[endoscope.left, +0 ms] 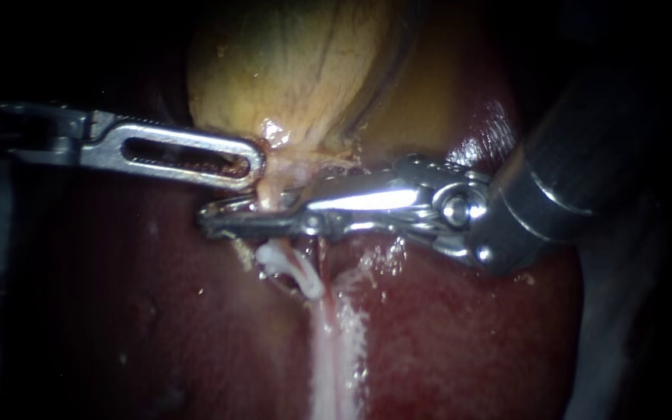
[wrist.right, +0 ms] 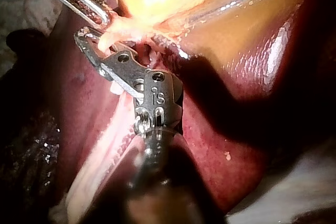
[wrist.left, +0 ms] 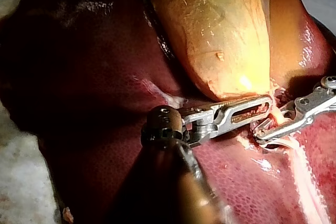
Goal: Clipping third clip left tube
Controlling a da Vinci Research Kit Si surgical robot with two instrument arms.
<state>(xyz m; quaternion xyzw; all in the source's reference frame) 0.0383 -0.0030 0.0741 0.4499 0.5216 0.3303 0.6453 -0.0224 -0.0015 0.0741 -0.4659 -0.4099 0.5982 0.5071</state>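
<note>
You're working in a surgical training lab: a dark red, glossy liver (wrist.left: 79, 103) lies bare on whitish padding (wrist.left: 18, 182).

We find no label, brand, number or sign that can be read on the tissue in any view; the only characters are a few small marks stamped on the silvery, box-shaped metal wrist block (wrist.right: 157, 95) of our right instrument (wrist.right: 86, 40), seen in the right wrist view; we do not spell them out.
</note>
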